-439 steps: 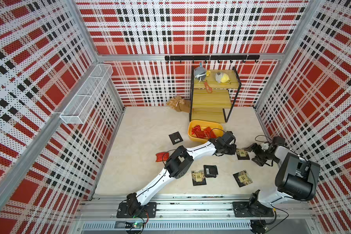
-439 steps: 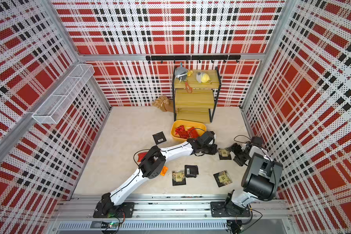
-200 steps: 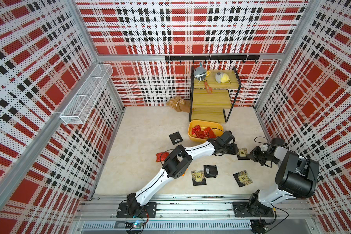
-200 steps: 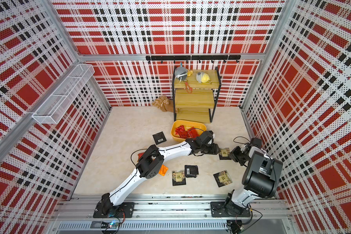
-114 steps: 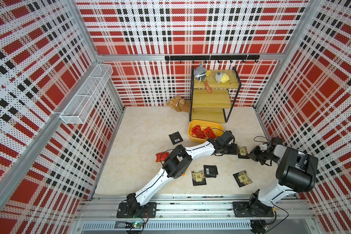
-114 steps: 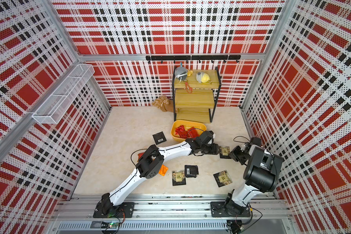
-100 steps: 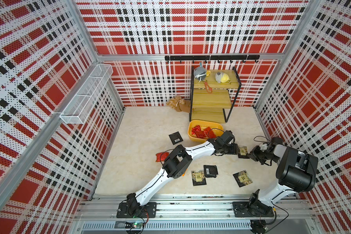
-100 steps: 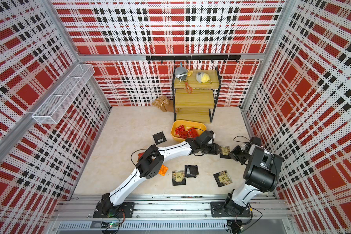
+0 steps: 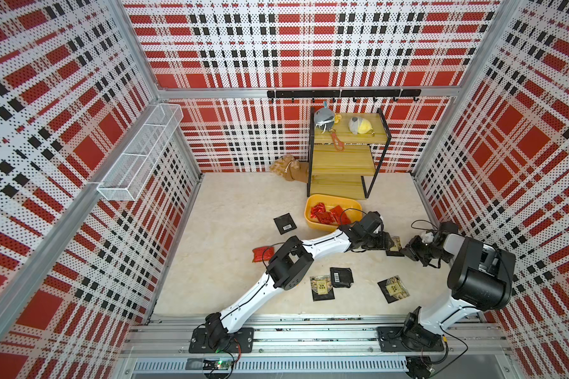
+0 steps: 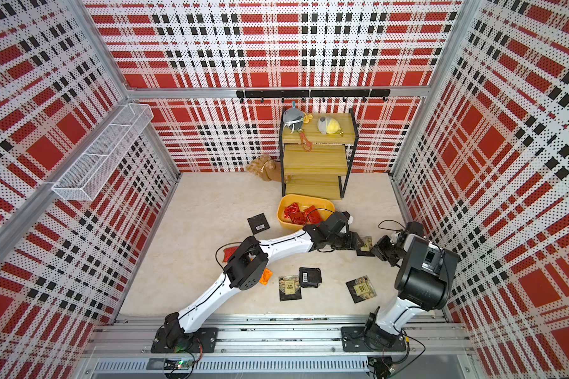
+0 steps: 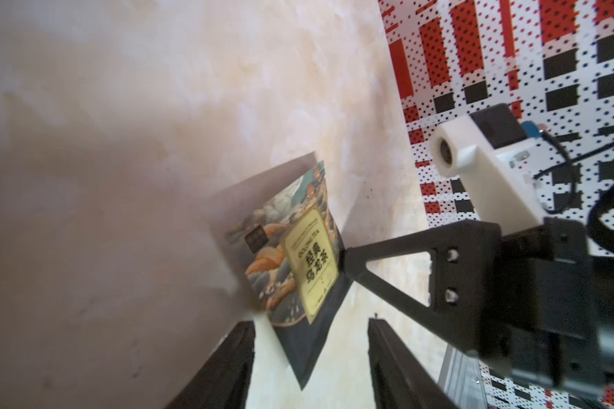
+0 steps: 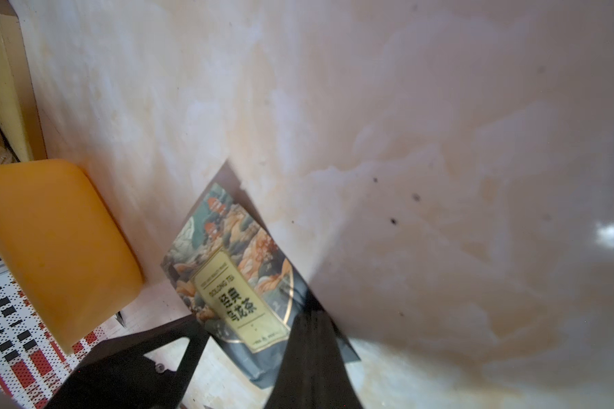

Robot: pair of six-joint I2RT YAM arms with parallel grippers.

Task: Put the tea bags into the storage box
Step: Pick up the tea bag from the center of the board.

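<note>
The yellow storage box holds several red tea bags. Just right of it a pictured tea bag is tilted up off the floor. My left gripper is open, its fingers either side of the bag's near corner. My right gripper is shut, its tip holding the bag's opposite edge. More tea bags lie loose: black, red, orange, pictured.
A wooden shelf rack with two plush toys stands behind the box, with a brown plush beside it. A white wire basket hangs on the left wall. Plaid walls close in on three sides.
My right gripper has come down and shut on the pictured tea bag. The left arm has barely moved, its jaws now open.
</note>
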